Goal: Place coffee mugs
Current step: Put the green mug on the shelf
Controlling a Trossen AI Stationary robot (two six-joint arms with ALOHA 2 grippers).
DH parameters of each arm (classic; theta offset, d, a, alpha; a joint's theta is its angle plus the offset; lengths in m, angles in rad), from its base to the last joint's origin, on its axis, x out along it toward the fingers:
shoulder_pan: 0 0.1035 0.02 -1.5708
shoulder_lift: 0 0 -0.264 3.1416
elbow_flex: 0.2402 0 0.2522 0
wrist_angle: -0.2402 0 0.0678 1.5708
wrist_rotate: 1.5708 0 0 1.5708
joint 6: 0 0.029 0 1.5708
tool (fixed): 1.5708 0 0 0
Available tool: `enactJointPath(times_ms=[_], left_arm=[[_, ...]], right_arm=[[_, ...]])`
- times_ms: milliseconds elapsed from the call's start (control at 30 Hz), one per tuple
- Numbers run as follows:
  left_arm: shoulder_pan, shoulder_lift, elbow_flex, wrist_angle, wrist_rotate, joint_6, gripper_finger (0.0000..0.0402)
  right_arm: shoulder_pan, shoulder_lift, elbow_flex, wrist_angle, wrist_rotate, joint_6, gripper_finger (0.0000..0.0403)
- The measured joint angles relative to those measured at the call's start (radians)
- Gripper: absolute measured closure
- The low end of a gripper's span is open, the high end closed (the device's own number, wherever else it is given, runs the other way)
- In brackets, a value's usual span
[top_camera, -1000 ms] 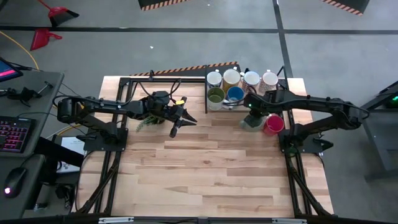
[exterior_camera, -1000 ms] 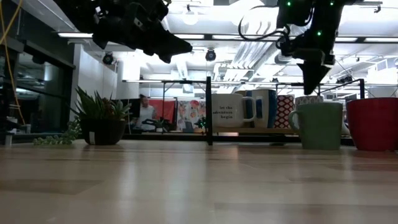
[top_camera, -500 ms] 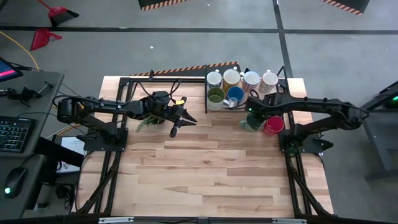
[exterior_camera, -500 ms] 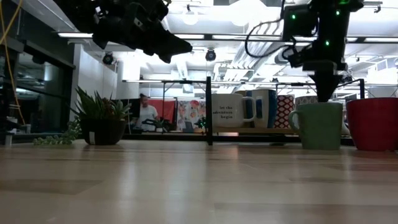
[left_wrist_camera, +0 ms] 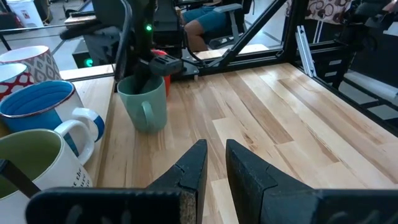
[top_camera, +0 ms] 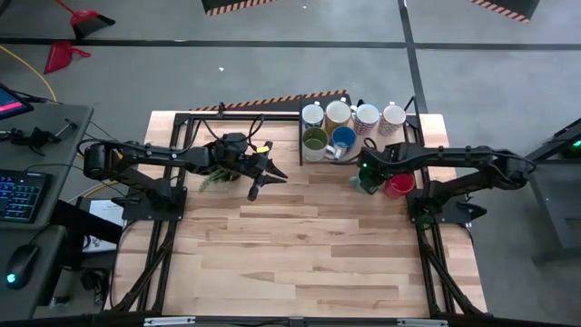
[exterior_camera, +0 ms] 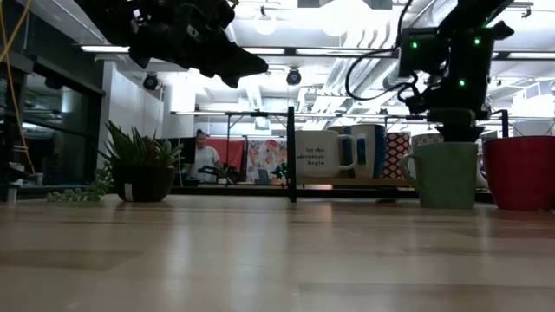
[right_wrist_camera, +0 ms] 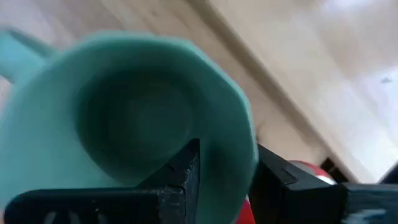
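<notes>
The teal green mug (top_camera: 364, 181) (exterior_camera: 447, 176) stands upright on the table, right of centre, with the red mug (top_camera: 400, 183) (exterior_camera: 519, 172) beside it. Six more mugs sit in the black rack (top_camera: 302, 136) at the far edge, among them a blue one (top_camera: 343, 138) and an olive one (top_camera: 315, 140). My right gripper (top_camera: 370, 173) (right_wrist_camera: 227, 174) points down onto the teal mug's rim, part open around it. My left gripper (top_camera: 263, 179) (left_wrist_camera: 216, 162) hangs slightly open above the table, left of the rack. My right gripper straddles the teal green mug's rim wall (right_wrist_camera: 233, 137), on the side toward the red mug. One finger (right_wrist_camera: 183, 171) is inside the mug and one (right_wrist_camera: 280, 180) outside. It comes from above, pointing down. The mug stands upright with its base on the table.
A small potted plant (top_camera: 212, 182) (exterior_camera: 139, 165) stands on the table below the left arm. The red mug nearly touches the teal one. The rack's upright post (exterior_camera: 290, 152) rises left of the teal mug. Bare wood stretches toward the near edge.
My right gripper has come down onto the teal mug, shifting slightly toward the red mug, until one finger went inside the rim. The mug has stayed where it was.
</notes>
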Motion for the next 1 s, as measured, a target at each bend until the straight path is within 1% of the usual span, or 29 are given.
enactJointPath(times_ms=[100, 200, 333, 533, 733, 833, 1000], left_arm=[[0.0, 0.0, 0.0, 0.0, 0.0, 0.0, 0.035], [0.0, 0.0, 0.0, 0.0, 0.0, 0.0, 0.035], [0.0, 0.0, 0.0, 0.0, 0.0, 0.0, 0.035], [0.0, 0.0, 0.0, 0.0, 0.0, 0.0, 0.035], [0.0, 0.0, 0.0, 0.0, 0.0, 0.0, 0.035], [0.0, 0.0, 0.0, 0.0, 0.0, 0.0, 0.035], [0.0, 0.0, 0.0, 0.0, 0.0, 0.0, 0.035]], right_arm=[[0.0, 0.0, -0.031, 0.029, -0.008, 0.0, 0.0308], [0.0, 0.0, -0.038, 0.036, 0.015, -0.009, 0.0308], [0.0, 0.0, -0.021, 0.057, 0.027, -0.059, 0.0308], [0.0, 0.0, -0.001, 0.071, 0.015, -0.182, 0.0308], [0.0, 0.0, -0.001, 0.068, 0.009, -0.205, 0.0312], [0.0, 0.0, -0.001, 0.068, 0.014, -0.211, 0.0331], [0.0, -0.002, 0.002, 0.072, 0.018, -0.235, 0.0387]])
